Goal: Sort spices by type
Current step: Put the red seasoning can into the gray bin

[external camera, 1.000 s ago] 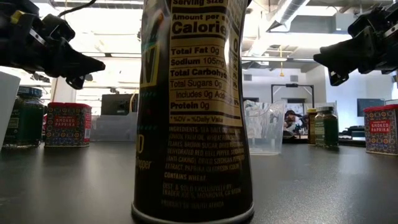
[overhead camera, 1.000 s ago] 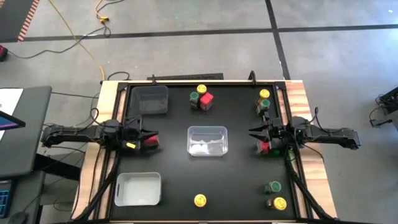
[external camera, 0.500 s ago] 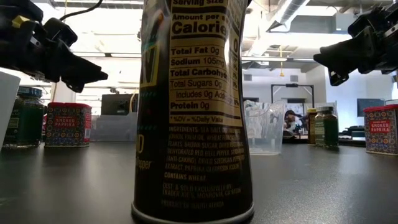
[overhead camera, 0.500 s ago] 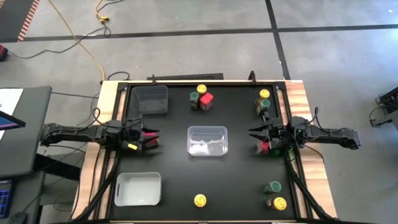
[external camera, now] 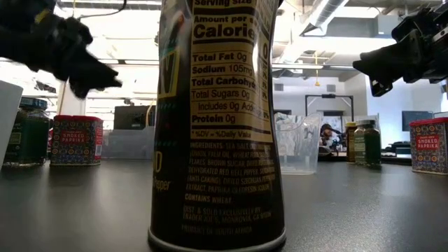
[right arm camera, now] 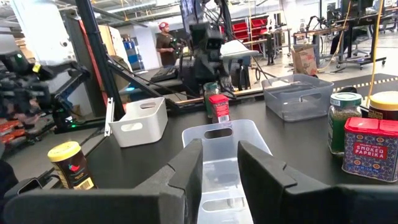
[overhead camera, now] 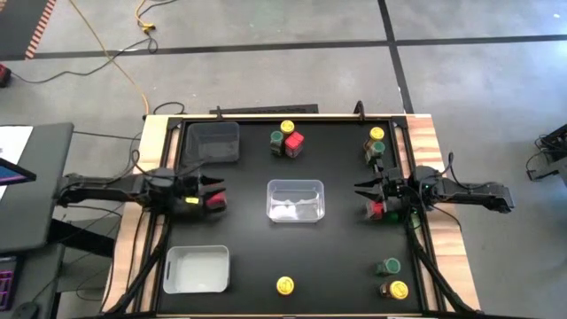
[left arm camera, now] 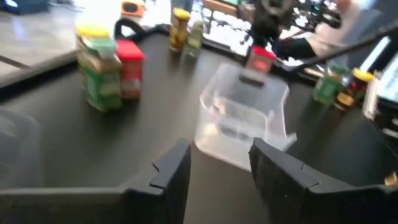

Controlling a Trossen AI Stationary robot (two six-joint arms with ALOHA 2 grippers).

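Note:
My left gripper hangs open above a red-topped jar near the table's left edge, touching nothing; its fingers show apart in the left wrist view. My right gripper is open too, over a red-topped jar by the right edge. Standing on the table are a yellow, a green and a red jar at the far middle, two jars far right, two near right, and one yellow-lidded jar at the near edge.
A clear bin sits at the table's middle between the grippers. A grey bin stands far left, a white bin near left. In the low view the near yellow-lidded jar blocks the middle. People show in the room beyond.
My left gripper has risen a little and is blurred in motion, still open. The right arm and all jars have stayed where they were.

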